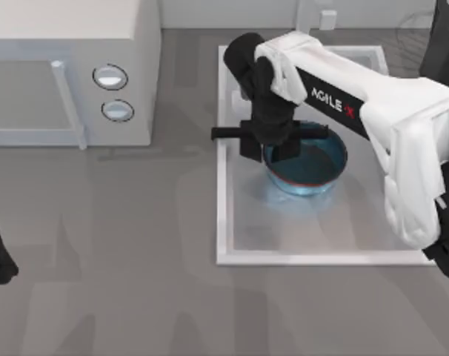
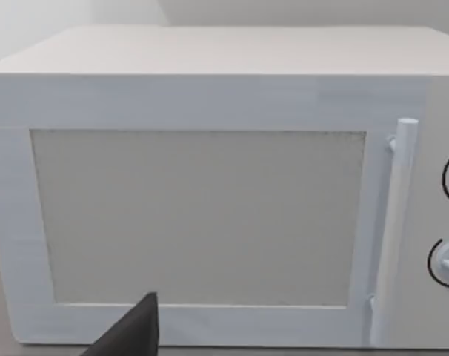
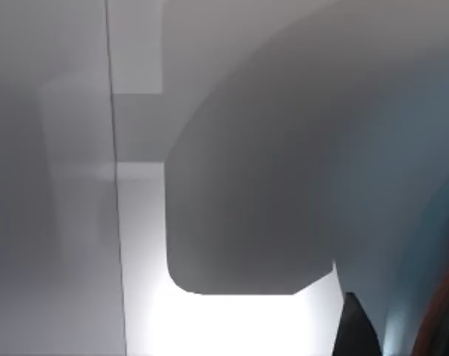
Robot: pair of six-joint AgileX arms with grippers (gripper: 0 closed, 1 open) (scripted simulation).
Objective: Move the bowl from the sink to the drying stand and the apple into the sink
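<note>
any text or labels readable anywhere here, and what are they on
"AGILE·X" in white letters with a red X, on the black band of the right arm reaching over the sink and the bowl.
The microwave knobs carry no readable marks, and its door in the left wrist view bears no text.
Nothing else legible.

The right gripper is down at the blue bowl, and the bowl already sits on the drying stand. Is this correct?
Not quite. In the top view the right gripper is at the bowl, but the bowl sits inside the sink, not on the drying stand.
</note>
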